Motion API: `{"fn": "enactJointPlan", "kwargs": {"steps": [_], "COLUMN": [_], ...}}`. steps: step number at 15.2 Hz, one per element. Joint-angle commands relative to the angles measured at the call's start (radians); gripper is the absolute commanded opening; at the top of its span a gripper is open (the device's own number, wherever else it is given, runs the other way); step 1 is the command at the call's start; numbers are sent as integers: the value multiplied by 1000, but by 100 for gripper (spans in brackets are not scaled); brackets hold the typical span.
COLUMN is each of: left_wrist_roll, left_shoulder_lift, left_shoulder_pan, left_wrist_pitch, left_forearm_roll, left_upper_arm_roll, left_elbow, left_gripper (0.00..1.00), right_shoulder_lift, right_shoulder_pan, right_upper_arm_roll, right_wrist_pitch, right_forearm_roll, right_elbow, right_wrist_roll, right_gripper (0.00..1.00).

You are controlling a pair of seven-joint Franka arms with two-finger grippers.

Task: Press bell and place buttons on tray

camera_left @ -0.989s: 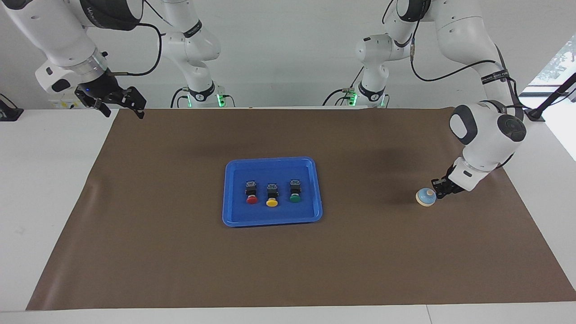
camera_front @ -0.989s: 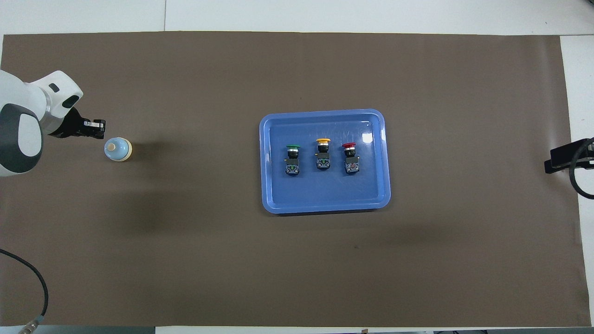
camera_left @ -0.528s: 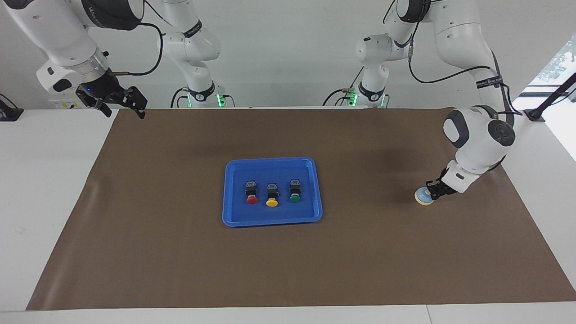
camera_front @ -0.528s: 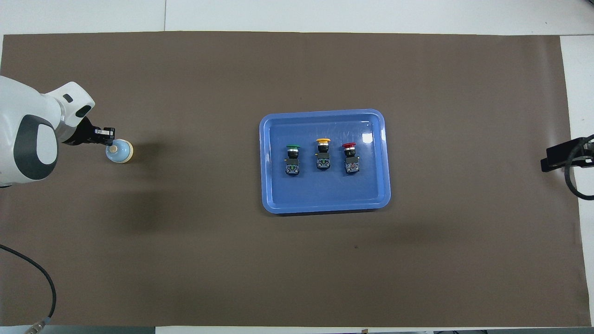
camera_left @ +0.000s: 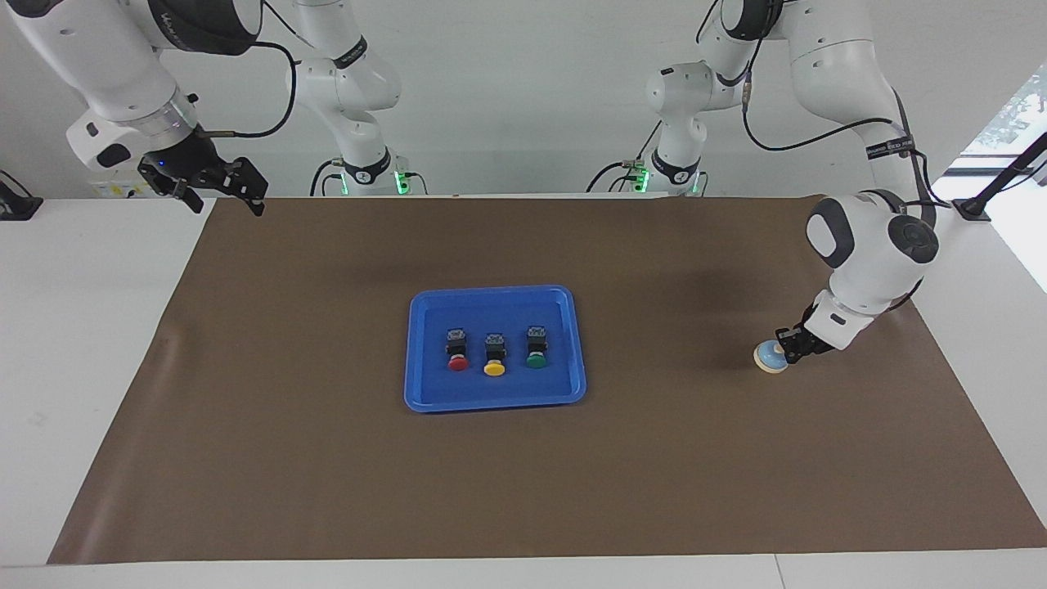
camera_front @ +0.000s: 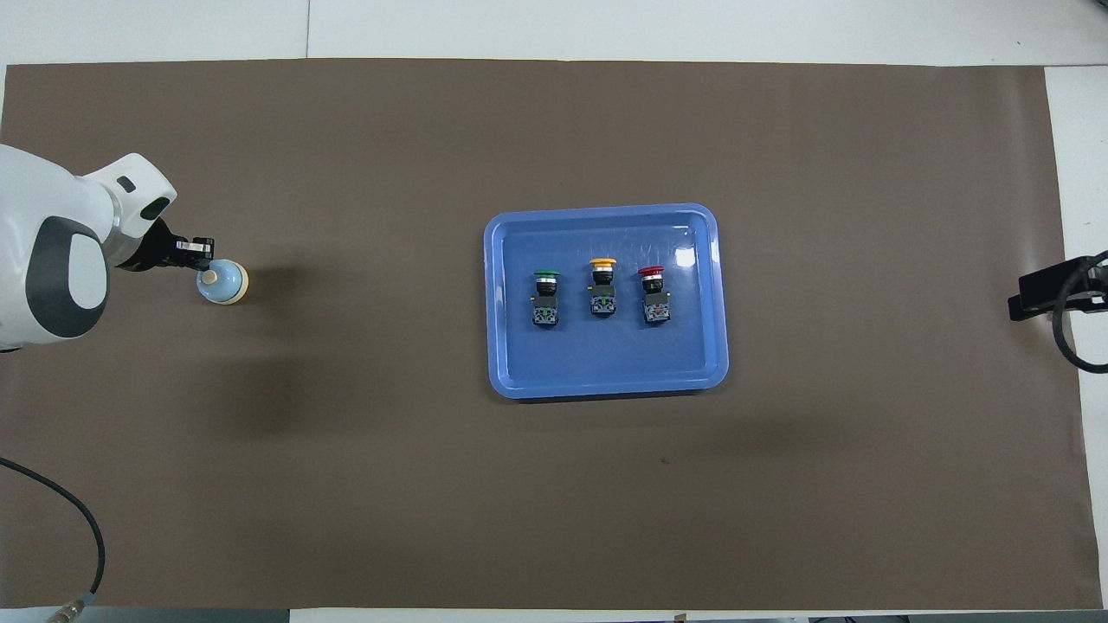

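Observation:
The light-blue bell [camera_left: 770,357] [camera_front: 223,282] stands on the brown mat toward the left arm's end of the table. My left gripper [camera_left: 790,347] [camera_front: 202,255] is shut, its tips down at the bell's cream knob. The blue tray [camera_left: 425,384] [camera_front: 511,363] lies mid-table and holds three buttons in a row: red [camera_left: 458,353] [camera_front: 654,294], yellow [camera_left: 494,357] [camera_front: 602,285] and green [camera_left: 536,348] [camera_front: 545,298]. My right gripper [camera_left: 221,192] waits open, raised over the mat's edge at the right arm's end.
A brown mat [camera_left: 327,458] covers most of the white table. A black cable [camera_front: 82,528] loops in at the mat's near corner by the left arm. My black right gripper shows at the right arm's edge.
My left gripper has come down a little onto the bell's knob, with the arm leaning toward the tray. The right arm has barely shifted.

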Motion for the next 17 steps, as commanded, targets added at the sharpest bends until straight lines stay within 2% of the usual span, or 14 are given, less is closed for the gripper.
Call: {"fn": "enactJointPlan", "kwargs": {"steps": [1,5,6,8,9,13,17], "left_wrist_roll": [-1,-6,-6,-4,-4,-4,-7], "left_shoulder_lift": [-18,-160,-208,-288,-322,-403,-409], "left_shoulder_pan": [3,28,29,52,54,52,40], "left_wrist_pitch": [-175,-318,-355,-408,-442,-533,-550], "left_forearm_roll": [10,9,7,7,7,7,7], "left_upper_arm_roll": [6,6,6,6,6,6,3], "left_elbow": [109,136,136,133,133,128,131], "left_gripper": [0,0,20,85,100,100,100], "right_shoulder_lift": [-3,-3,-3,-3,-3,-3,-3], "right_shoulder_pan": [0,-1,-1,-1,-1,-1,-1], "right_upper_arm_roll": [4,4,4,4,4,4,4], "right_wrist_pitch": [-3,-5,-3,-5,-3,-5,-5], "right_forearm_roll": [-6,-6,-6,-6,-6,-6,-6], "right_elbow": [-2,-2,-2,-2,-2,-2,-2], "right_wrist_roll": [12,12,12,12,12,12,12], "right_gripper": [100,100,100,100,100,100,100]}}
